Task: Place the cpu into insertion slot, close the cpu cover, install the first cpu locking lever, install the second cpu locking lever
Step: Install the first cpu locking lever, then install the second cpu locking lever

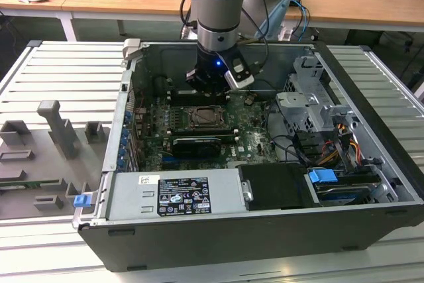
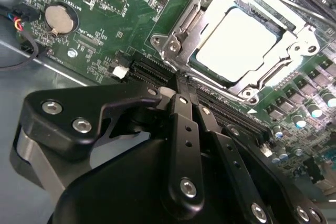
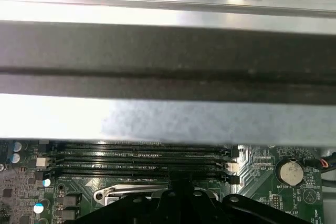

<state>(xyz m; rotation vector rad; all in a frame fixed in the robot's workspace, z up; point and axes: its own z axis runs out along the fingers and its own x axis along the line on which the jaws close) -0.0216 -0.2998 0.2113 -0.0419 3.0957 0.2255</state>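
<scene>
Wooden desks run along the back of the room, and in front of them an open computer case (image 1: pixel 371 190) lies on a ribbed metal bench with the arm reaching down into it. From where I stand the gripper (image 1: pixel 211 83) hangs low over the green motherboard (image 1: pixel 255 134), just behind the insertion slot (image 1: pixel 207 118) in the exterior view. In the second wrist view the fingers (image 2: pixel 184 124) look drawn together into a narrow pair with nothing between them, their tips close above a long black expansion slot (image 2: pixel 157 73) at the socket's edge. The cpu (image 2: pixel 236 43) already sits in the insertion slot, its pale face showing through the cut-out of the cpu cover (image 2: pixel 296 43), which seems to lie down flat over it. I cannot make out for certain whether either locking lever is hooked; a thin bright rod runs along one side of the frame, but its end is not clear to me. My worry is the tight quarters: the fingertips are so near the socket frame that a small sideways error could drag them across the cover or catch a lever and spring it loose. Pushing down off-centre might also press the cover unevenly on the chip and strain the contacts beneath. The memory slots (image 3: pixel 147 158) and the coin battery (image 3: pixel 289 172) lie close by too, so a wide sweep could clip them.
</scene>
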